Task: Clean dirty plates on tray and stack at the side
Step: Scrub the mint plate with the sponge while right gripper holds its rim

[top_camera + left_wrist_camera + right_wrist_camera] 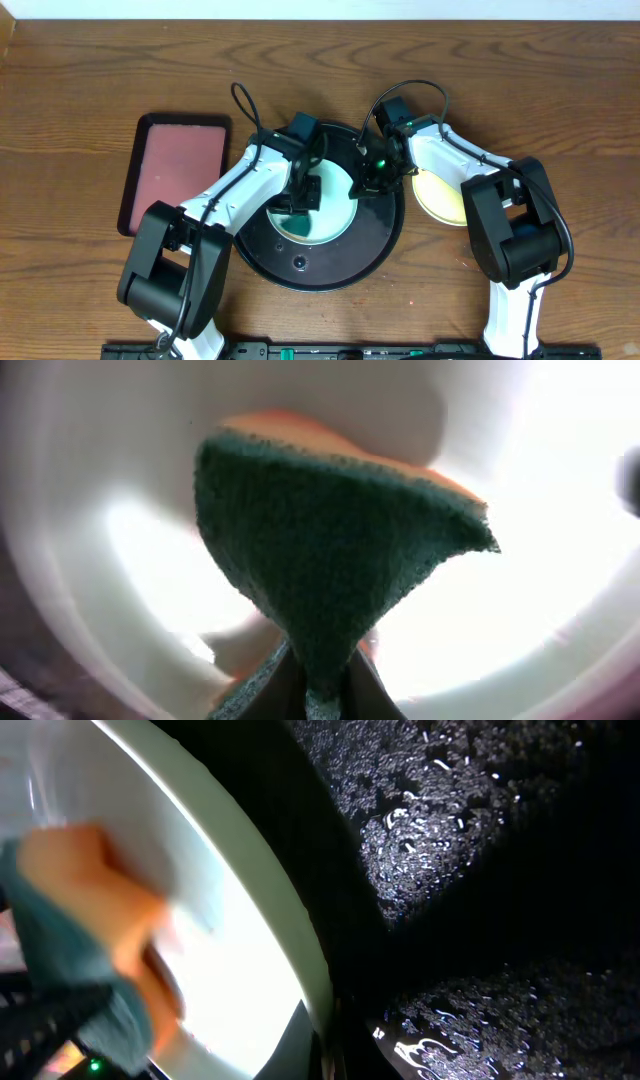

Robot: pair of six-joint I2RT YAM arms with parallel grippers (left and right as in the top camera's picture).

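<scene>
A mint-green plate (335, 215) lies inside the black tray (385, 240), which sits at the middle of the tabletop (100, 80). The left tool (300, 195) is down over the left part of this plate, its fingers pinched narrow on a sponge (330, 550) with a green scrubbing face and an orange back. In the left wrist view the sponge fans out from the fingers towards the pale plate surface. The right tool (372, 183) is at the right rim of the same plate; I cannot tell whether it is wide, narrow or gripping the rim. The right wrist view shows that rim against the wet, glossy floor of the tray, with the sponge blurred at the left. A yellow plate (440, 200) lies on the tabletop just right of the black tray, partly under the right arm. A red tray (180, 165) lies to the left of the black one
</scene>
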